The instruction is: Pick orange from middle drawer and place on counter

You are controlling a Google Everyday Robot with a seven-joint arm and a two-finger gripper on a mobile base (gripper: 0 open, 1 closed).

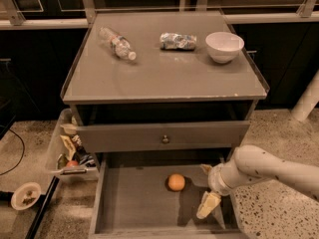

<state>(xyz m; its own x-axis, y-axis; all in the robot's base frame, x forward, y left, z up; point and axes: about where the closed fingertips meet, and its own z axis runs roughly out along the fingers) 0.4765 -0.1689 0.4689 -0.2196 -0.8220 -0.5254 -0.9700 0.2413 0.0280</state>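
Gripper (207, 186): low over the middle drawer's (130, 210) right side.
Fingers (208, 204): spread apart, gripped nothing, touched nothing.
Orange (176, 182): sat on the drawer floor, just left of the fingers, outside them.
Counter (164, 76): beyond, above the drawer.

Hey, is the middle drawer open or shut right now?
Open: the middle drawer is pulled out, its floor showing with the orange lying on it. The gripper hangs in it beside the orange, jaws open.
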